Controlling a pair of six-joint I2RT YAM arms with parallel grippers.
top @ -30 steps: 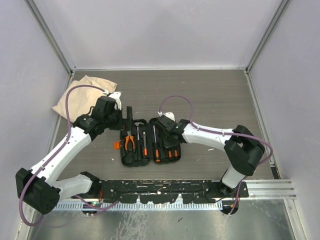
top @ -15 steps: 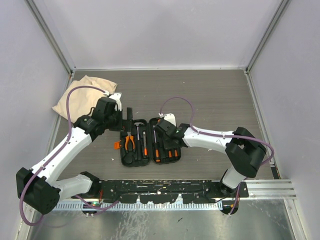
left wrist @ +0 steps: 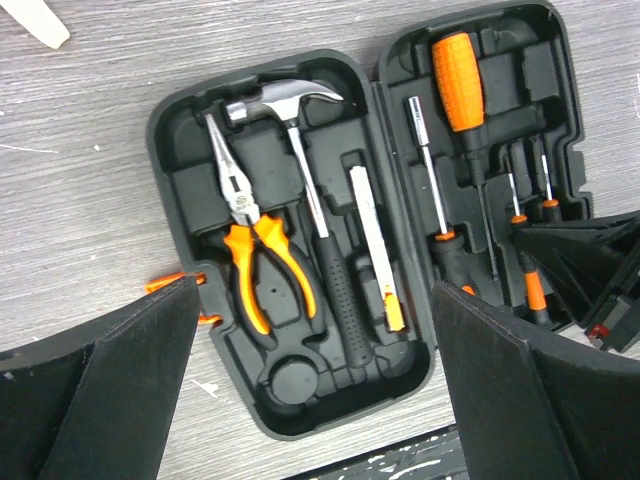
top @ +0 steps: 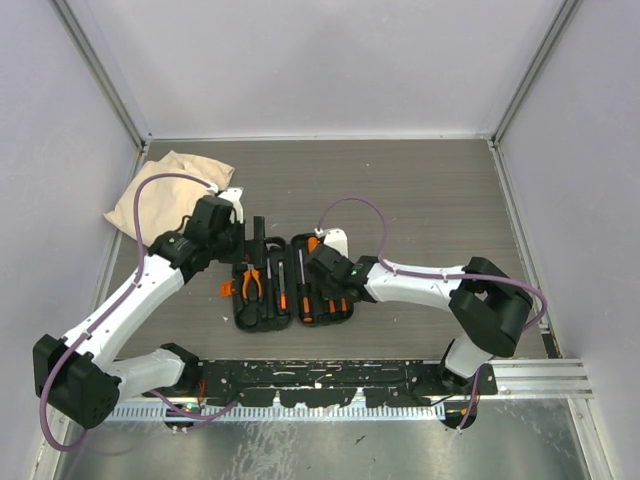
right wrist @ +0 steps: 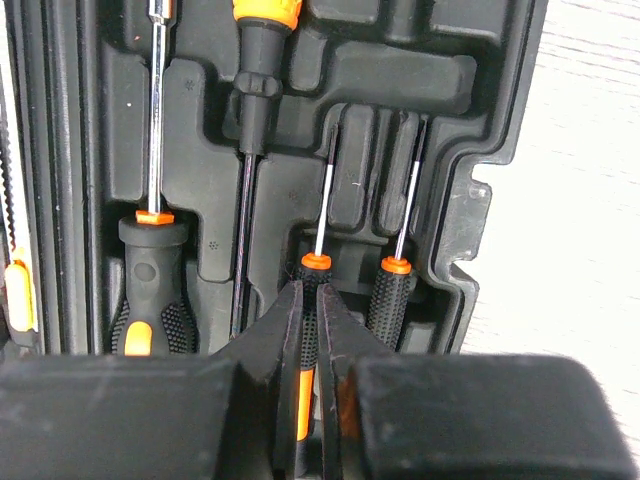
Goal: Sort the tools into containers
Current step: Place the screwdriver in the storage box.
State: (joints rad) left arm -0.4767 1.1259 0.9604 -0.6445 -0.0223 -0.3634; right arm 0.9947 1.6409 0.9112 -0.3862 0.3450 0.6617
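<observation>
In right end effector (right wrist: 310, 296), slim screwdriver (right wrist: 315, 264)

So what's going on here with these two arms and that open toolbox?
Two robot arms are working over an open black tool case. The right gripper is shut on the handle of a small screwdriver that looks seated in its slot in the case's right half. The left gripper hovers wide open above the left half, holding nothing. The pliers and hammer lie in their slots there.
</observation>
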